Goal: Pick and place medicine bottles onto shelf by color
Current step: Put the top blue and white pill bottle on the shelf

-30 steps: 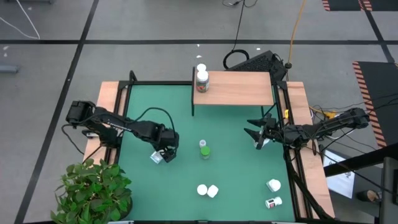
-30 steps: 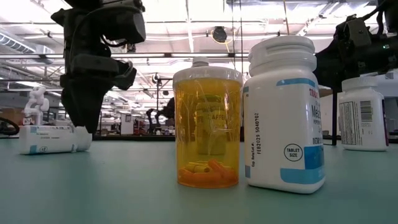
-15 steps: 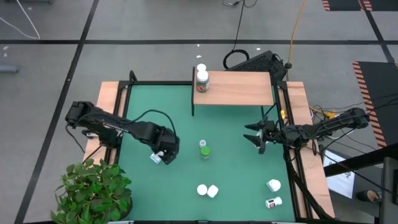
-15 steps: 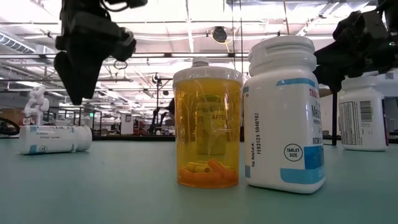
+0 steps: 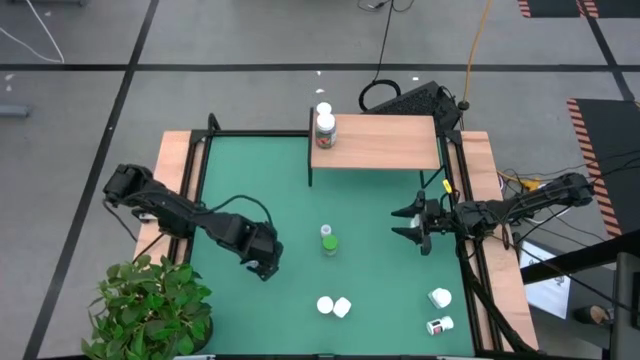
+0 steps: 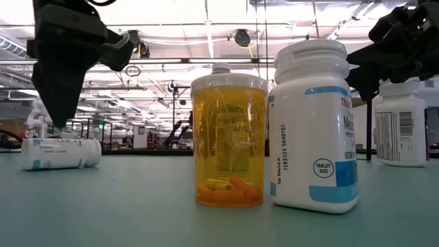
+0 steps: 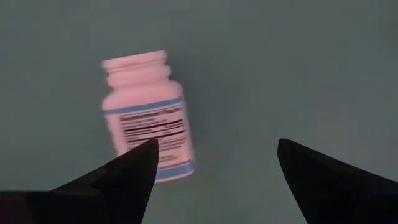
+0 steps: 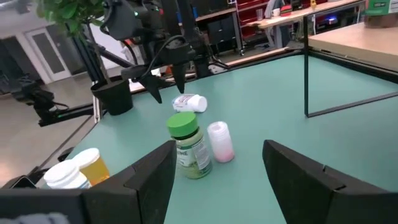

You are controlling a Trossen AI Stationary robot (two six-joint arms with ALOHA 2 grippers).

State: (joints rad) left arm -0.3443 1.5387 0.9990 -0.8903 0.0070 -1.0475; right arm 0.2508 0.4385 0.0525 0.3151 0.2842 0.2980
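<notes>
My left gripper (image 5: 262, 262) (image 7: 216, 143) is open and hovers over a white, blue-labelled bottle (image 7: 148, 115) (image 6: 60, 153) that lies on its side on the green mat; the high view hides this bottle under the gripper. My right gripper (image 5: 415, 225) (image 8: 217, 146) is open above the mat, right of a standing green-capped bottle (image 5: 328, 241) (image 8: 186, 146) with a small white bottle (image 8: 219, 140) standing beside it. The orange bottle (image 6: 228, 137) and a white bottle (image 6: 314, 127) stand near the mat's near edge. The shelf (image 5: 385, 142) carries a red-labelled bottle (image 5: 325, 131) at its left end.
Two more white bottles (image 5: 440, 297) (image 5: 438, 325) are at the mat's near right corner. Another white cap (image 5: 323, 109) shows at the shelf's far left edge. A potted plant (image 5: 150, 310) stands off the near left corner. Wooden rails (image 5: 172, 190) flank the mat.
My left gripper has risen from table level beside the lying white bottle and moved toward the near edge and a little left, so that it now hangs over that bottle. The bottle has stayed in place. My right gripper has drifted slightly toward the near edge.
</notes>
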